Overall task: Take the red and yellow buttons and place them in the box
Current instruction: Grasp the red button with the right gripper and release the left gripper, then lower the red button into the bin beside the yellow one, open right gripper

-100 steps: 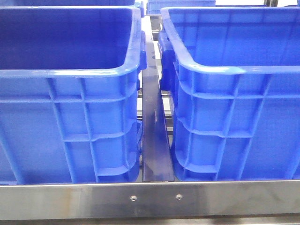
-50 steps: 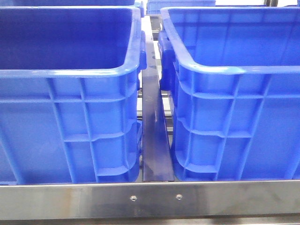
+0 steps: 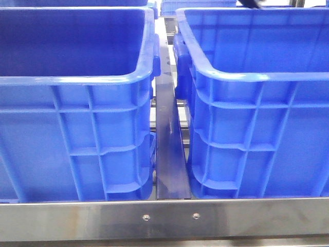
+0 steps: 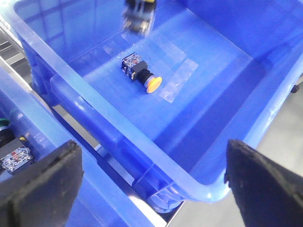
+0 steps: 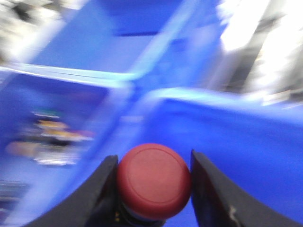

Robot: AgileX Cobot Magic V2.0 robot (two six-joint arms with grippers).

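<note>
My right gripper [image 5: 154, 161] is shut on the dark red button [image 5: 153, 178], its domed cap facing the camera between the two black fingers; the view is blurred by motion over blue crates. The yellow button [image 4: 142, 74] lies on its side on the floor of a blue crate [image 4: 118, 118] in the left wrist view. My left gripper [image 4: 151, 153] is open and empty, high above that crate's near rim. A blurred dark object [image 4: 137, 16] hangs over the crate's far side. In the front view both buttons are hidden.
Two large blue crates [image 3: 77, 77] [image 3: 257, 77] stand side by side with a narrow gap [image 3: 169, 154] between them, behind a steel rail [image 3: 164, 218]. A dark part [image 3: 251, 4] shows at the top edge over the right crate. A neighbouring crate holds other small parts [image 4: 16, 158].
In the front view a dark part has come into sight at the top edge above the right crate. The crates have not moved.
</note>
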